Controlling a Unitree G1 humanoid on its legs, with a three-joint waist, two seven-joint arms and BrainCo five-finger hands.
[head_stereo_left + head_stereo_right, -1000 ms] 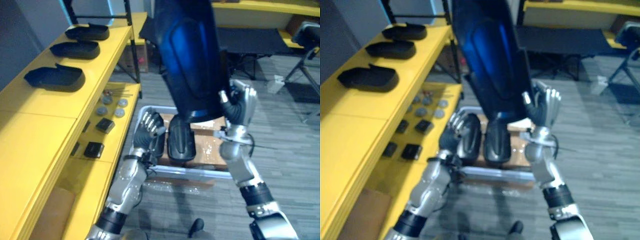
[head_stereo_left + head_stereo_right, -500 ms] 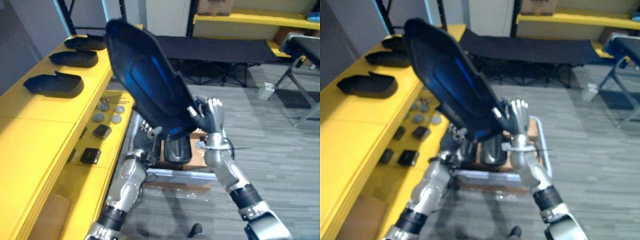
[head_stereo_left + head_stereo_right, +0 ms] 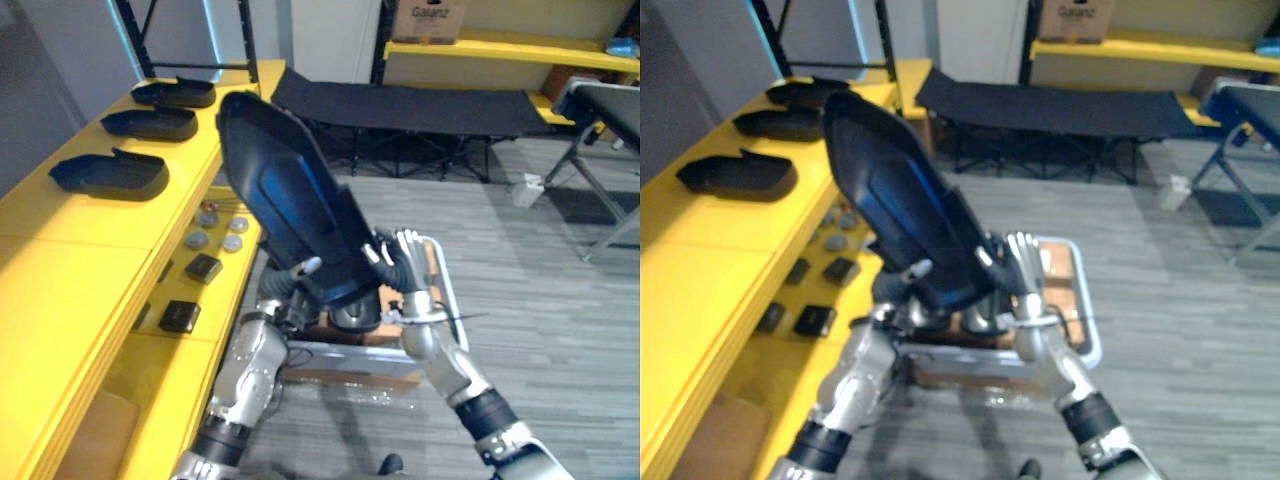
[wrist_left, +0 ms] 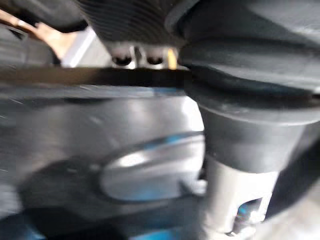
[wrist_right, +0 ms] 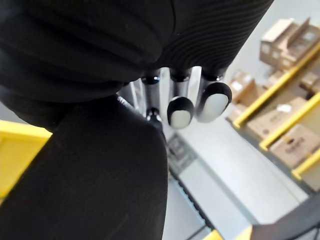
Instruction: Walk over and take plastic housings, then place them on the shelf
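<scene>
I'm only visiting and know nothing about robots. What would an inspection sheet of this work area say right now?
Surface: yellow shelf, top partly bare.
Job's things: three housings lie on the shelf top; a large housing is held tilted between both hands; more stand in a crate on the floor.
Clutter: grey discs and black blocks on the shelf's lower ledge.
Hands: right hand nearly closed, gripping the large housing's edge between thumb and fingers; left hand under it, state unclear.
Cables: nothing seen.
Surroundings: black cot, box on a yellow rack, grey floor.
</scene>
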